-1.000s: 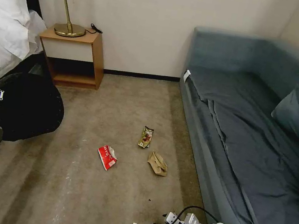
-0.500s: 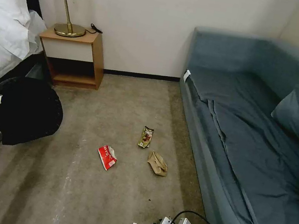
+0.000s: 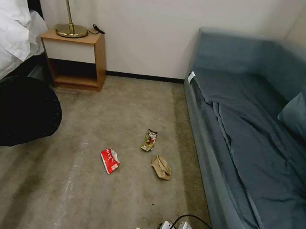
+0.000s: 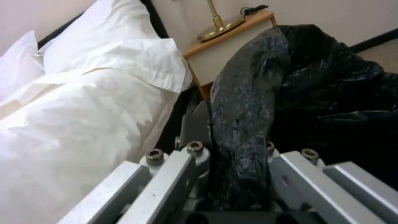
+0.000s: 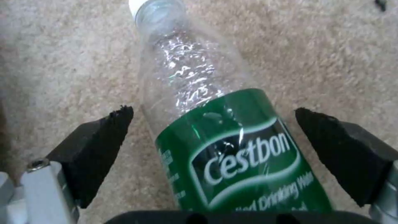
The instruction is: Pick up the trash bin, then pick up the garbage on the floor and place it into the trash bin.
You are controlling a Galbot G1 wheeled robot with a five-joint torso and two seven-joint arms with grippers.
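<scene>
The trash bin (image 3: 22, 111) hangs at my left, its black bag all crinkly. A clear bottle (image 5: 215, 124) with a green label lies on its side on the carpet. Farther out lie a red wrapper (image 3: 109, 160), a brown-gold snack wrapper (image 3: 149, 140) and a tan paper bag (image 3: 161, 167).

green label on clear bottle (image 5: 232, 155) reads "C'estbon", "Drinking Water" partly legible beneath

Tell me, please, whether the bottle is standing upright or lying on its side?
Lying on its side: the bottle rests lengthwise on the carpet, between the right claw's open fingers.
</scene>
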